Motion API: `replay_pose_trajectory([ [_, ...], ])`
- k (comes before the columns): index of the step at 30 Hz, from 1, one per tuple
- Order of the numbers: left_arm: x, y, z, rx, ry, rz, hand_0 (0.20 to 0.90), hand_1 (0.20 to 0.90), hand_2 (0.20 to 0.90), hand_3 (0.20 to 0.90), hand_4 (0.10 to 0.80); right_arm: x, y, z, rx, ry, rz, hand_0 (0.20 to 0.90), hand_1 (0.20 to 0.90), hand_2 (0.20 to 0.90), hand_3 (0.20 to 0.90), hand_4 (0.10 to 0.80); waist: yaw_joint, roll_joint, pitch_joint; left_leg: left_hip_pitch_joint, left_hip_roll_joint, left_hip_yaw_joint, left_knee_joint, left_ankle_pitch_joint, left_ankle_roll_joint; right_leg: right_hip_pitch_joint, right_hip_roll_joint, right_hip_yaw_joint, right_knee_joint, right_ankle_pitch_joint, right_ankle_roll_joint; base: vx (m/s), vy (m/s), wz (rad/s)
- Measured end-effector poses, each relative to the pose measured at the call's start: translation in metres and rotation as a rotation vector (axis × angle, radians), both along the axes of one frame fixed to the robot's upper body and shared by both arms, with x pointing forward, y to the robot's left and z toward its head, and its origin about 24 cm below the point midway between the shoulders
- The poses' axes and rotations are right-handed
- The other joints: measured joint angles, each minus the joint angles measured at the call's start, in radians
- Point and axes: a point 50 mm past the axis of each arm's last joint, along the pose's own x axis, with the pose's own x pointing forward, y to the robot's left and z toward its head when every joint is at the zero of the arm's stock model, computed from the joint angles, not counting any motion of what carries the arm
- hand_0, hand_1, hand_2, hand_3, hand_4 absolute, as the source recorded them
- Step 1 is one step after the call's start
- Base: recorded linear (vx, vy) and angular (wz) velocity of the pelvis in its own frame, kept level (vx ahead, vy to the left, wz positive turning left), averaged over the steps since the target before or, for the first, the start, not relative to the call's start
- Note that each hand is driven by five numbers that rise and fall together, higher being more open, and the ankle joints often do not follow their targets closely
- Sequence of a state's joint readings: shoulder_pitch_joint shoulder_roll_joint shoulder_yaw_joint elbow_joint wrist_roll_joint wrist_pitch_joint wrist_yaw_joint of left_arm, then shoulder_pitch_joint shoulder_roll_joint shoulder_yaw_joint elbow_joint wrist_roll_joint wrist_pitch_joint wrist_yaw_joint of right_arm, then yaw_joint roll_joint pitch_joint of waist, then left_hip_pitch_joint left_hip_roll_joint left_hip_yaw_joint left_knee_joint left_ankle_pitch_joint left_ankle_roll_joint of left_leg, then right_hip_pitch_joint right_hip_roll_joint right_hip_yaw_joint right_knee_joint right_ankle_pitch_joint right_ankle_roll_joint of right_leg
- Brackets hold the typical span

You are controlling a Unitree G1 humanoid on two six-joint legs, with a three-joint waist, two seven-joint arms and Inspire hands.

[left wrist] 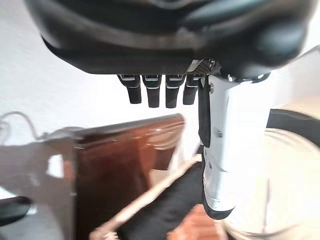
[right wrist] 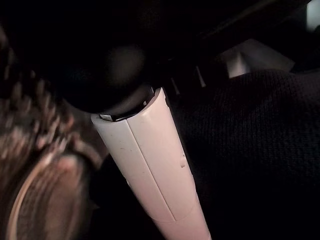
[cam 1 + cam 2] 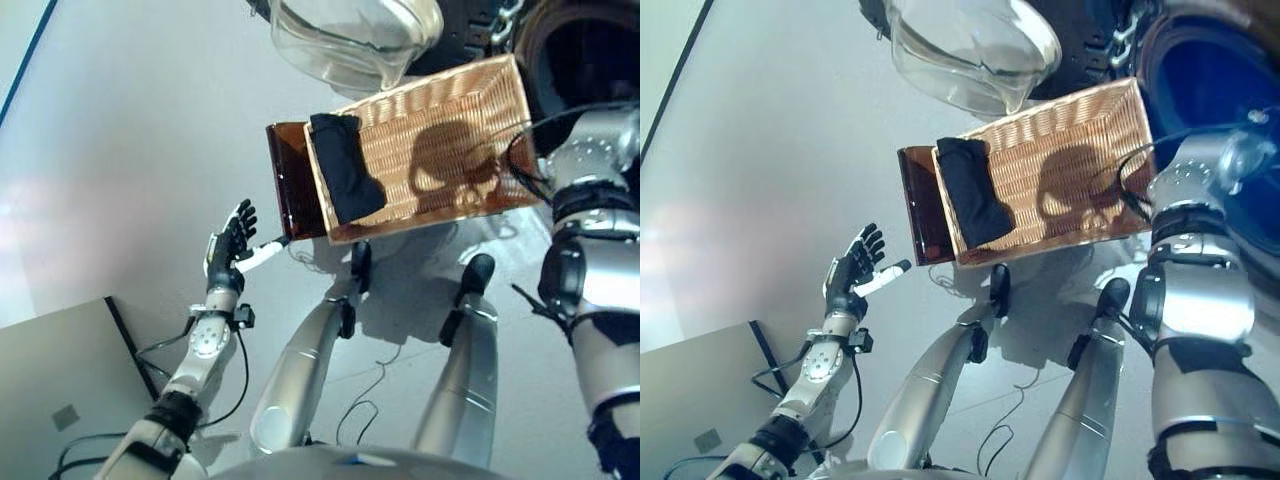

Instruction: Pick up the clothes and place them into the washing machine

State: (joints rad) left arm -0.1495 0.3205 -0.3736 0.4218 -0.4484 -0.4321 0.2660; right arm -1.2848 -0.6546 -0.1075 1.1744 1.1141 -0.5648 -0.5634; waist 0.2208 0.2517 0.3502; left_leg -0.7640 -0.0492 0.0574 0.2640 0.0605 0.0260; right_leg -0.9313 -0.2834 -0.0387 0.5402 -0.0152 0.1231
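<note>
Right robot hand [image 2: 150, 170] appears only in its wrist view, against dark cloth [image 2: 260, 150]; grip unclear. Left robot hand [image 3: 232, 240] spread wide, clear of garment [image 3: 345, 165] in basket [image 3: 450, 140].

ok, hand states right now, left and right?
Left hand: open, fingers straight, holding nothing, beside the basket.
Right hand: cannot tell; only its thumb shows, next to dark cloth.

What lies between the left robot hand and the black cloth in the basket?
The brown stool's edge and the basket's wicker rim, in the left eye view.
</note>
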Motion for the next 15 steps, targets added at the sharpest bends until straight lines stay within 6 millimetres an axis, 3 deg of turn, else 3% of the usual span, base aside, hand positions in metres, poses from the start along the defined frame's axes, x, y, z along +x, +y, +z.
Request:
replay_pose_trajectory([
  [2, 0.002, 0.001, 0.004, -0.006, -0.026, 0.005, 0.900, 0.900, 0.900, 0.900, 0.800, 0.001, -0.001, -0.011, 0.006, 0.040, -0.003, 0.200, 0.200, 0.200, 0.200, 0.300, -0.009, 0.002, -0.001, 0.013, -0.001, -0.008, -0.013, 0.005, -0.003, 0.014, -0.003, -0.003, -0.003, -0.017, 0.002, 0.026, -0.015, 0.09],
  [7, 0.004, -0.001, 0.010, -0.012, -0.051, -0.008, 0.900, 0.900, 0.900, 0.900, 0.800, -0.002, -0.005, -0.009, 0.010, 0.038, -0.021, 0.200, 0.200, 0.200, 0.200, 0.300, -0.022, 0.002, -0.002, 0.013, -0.003, -0.028, -0.042, 0.033, -0.008, 0.016, -0.008, -0.025, -0.002, -0.019, -0.002, 0.021, 0.009, 0.14],
  [15, -0.005, 0.002, 0.001, -0.013, -0.013, 0.006, 0.900, 0.900, 0.900, 0.900, 0.800, -0.010, -0.017, -0.005, 0.014, 0.054, -0.077, 0.200, 0.200, 0.200, 0.200, 0.300, -0.021, 0.003, -0.002, 0.041, -0.019, -0.024, -0.115, 0.070, 0.001, 0.014, -0.014, -0.016, -0.022, -0.010, 0.005, 0.005, 0.012, 0.01],
])
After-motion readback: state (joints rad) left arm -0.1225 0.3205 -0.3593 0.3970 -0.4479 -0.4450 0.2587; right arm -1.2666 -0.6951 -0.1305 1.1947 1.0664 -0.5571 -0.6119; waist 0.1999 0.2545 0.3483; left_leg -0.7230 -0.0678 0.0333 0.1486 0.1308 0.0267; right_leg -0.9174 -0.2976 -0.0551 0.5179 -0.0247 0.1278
